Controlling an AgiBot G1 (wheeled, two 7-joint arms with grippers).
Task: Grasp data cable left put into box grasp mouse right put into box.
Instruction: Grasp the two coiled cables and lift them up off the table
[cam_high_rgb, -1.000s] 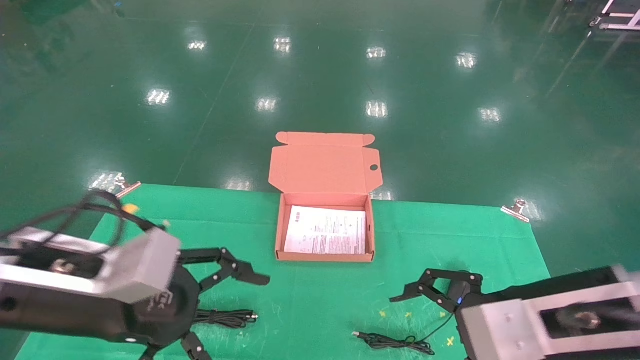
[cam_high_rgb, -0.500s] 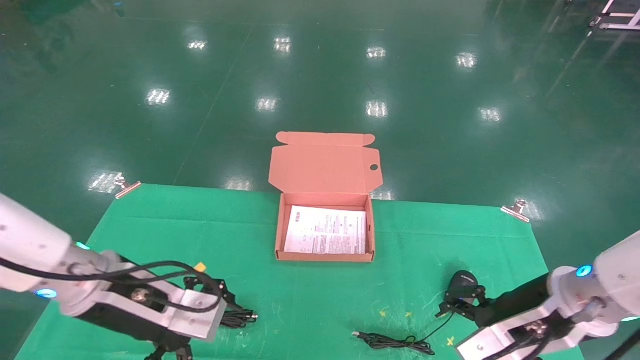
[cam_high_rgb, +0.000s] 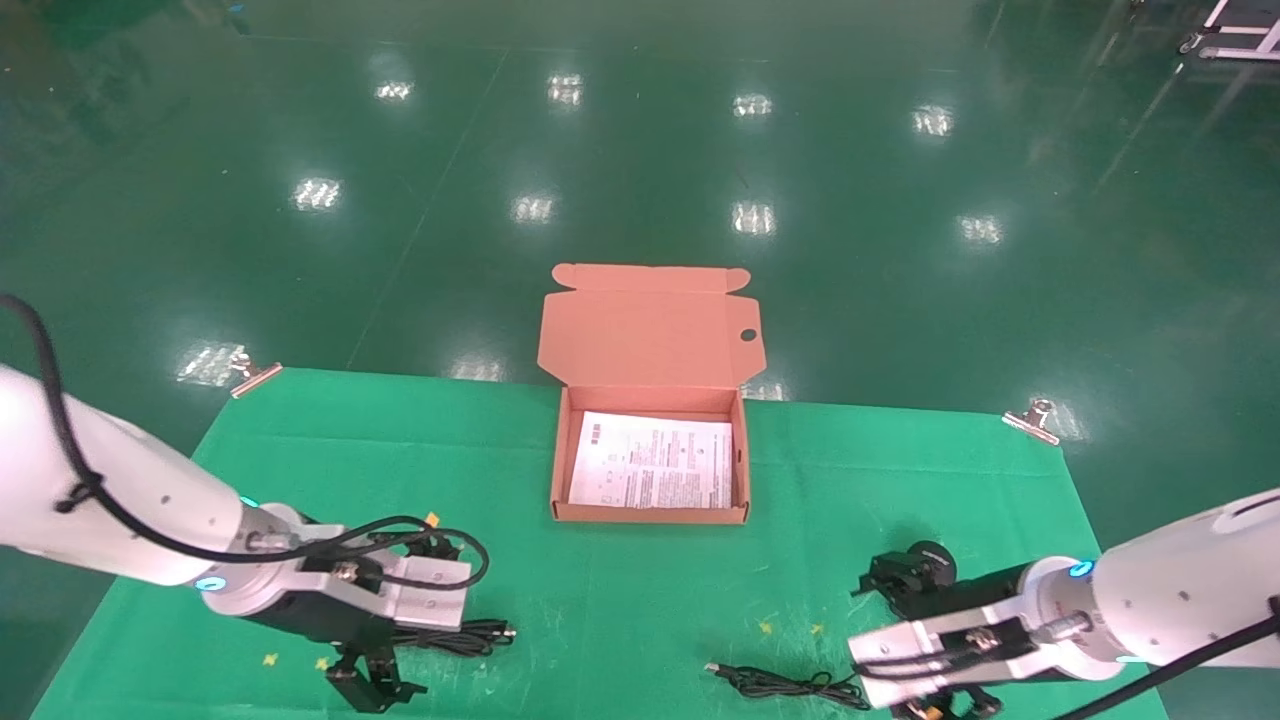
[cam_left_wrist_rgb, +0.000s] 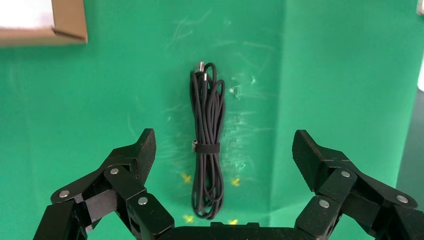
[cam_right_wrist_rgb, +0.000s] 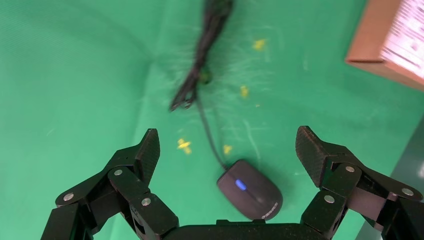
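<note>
The data cable (cam_high_rgb: 462, 635) lies as a tied black bundle on the green mat at front left. In the left wrist view the data cable (cam_left_wrist_rgb: 206, 145) lies lengthwise between the open jaws of my left gripper (cam_left_wrist_rgb: 225, 145), which hovers above it without touching. The mouse (cam_right_wrist_rgb: 250, 190) lies on the mat between the open jaws of my right gripper (cam_right_wrist_rgb: 228, 139), close to the palm. In the head view the mouse (cam_high_rgb: 935, 557) is partly hidden by my right gripper (cam_high_rgb: 920, 640). The box (cam_high_rgb: 650, 515) stands open at mid-table with a printed sheet (cam_high_rgb: 650, 462) inside.
The mouse's own cord bundle (cam_high_rgb: 790, 686) lies on the mat left of my right gripper. The box lid (cam_high_rgb: 650, 335) stands back over the table's far edge. Metal clips (cam_high_rgb: 255, 375) (cam_high_rgb: 1030, 418) hold the mat's far corners. Green floor lies beyond.
Both wrists have turned to point down. The left gripper has come over the data cable and the right gripper over the mouse. Both stay open; nothing has been taken hold of.
</note>
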